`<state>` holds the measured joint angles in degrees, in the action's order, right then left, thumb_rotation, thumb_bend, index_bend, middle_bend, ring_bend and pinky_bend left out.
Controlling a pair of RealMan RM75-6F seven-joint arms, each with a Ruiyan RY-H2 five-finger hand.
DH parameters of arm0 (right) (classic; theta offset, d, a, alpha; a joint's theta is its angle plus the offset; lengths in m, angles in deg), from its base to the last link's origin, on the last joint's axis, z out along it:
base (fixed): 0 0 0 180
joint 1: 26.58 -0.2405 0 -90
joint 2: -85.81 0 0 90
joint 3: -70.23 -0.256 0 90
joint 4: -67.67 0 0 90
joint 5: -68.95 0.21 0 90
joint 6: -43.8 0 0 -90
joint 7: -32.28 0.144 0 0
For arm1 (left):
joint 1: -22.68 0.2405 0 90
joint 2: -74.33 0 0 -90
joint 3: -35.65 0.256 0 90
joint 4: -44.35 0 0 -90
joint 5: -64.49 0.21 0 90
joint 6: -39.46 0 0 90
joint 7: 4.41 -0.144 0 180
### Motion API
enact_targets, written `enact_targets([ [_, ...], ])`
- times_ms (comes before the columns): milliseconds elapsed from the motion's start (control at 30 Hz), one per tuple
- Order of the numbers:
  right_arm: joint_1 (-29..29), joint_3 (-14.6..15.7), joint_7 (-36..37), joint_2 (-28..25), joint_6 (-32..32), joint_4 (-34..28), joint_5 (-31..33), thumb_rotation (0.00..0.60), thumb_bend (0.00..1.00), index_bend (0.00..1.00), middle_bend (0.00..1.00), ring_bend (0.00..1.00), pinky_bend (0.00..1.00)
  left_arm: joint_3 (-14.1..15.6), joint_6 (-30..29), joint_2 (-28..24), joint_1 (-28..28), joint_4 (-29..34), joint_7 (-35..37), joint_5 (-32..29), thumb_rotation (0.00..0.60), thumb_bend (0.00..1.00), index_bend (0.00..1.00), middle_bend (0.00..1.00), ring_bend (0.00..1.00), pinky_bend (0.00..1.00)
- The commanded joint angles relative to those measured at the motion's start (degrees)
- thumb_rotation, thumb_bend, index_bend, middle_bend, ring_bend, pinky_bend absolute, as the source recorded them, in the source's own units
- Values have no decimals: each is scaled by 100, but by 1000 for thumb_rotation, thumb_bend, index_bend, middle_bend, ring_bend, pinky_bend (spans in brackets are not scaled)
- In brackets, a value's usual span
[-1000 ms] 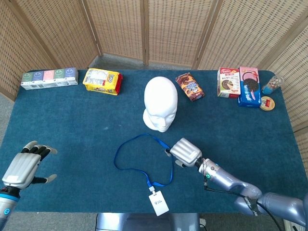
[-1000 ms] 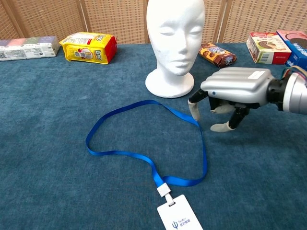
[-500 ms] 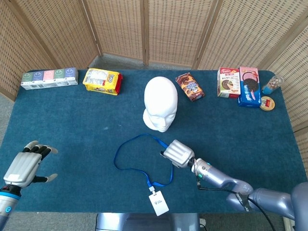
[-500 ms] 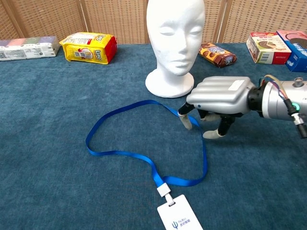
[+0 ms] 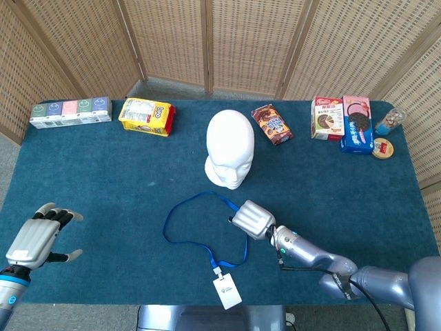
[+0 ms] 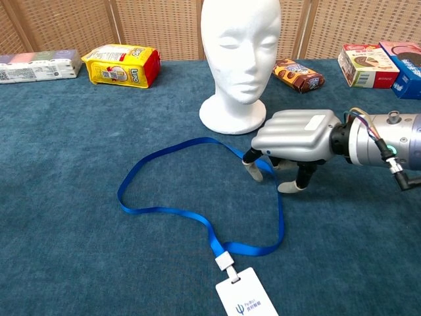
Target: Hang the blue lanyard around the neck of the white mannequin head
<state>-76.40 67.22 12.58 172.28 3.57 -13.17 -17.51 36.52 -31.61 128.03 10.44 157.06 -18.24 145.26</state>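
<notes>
Blue lanyard flat on table, right hand over its strap (grip unclear)

We see a blue table backed by wicker screens. Along its far edge lie a row of small cartons, a yellow snack bag and a brown biscuit pack. At the far right stand a red box, a pink-and-blue box, a small jar and a round lid.
</notes>
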Motion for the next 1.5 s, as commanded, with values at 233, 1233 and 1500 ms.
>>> enact_targets([
  [233, -15, 68, -117, -81, -36, -24, 65, 600, 344, 442, 1000, 1000, 1000, 6, 11, 29, -19, -8, 8, 0, 503, 92, 309, 313, 254, 119],
  [1233, -43, 219, -321, -3, -124, 14, 236, 600, 347, 471, 1000, 1000, 1000, 43, -79, 45, 11, -42, 58, 49, 504, 92, 309, 315, 254, 123],
  [1500, -58, 263, -336, 35, -134, 71, 216, 600, 347, 478, 1000, 1000, 1000, 21, -118, 56, 11, -34, 53, 44, 502, 93, 309, 316, 254, 123],
])
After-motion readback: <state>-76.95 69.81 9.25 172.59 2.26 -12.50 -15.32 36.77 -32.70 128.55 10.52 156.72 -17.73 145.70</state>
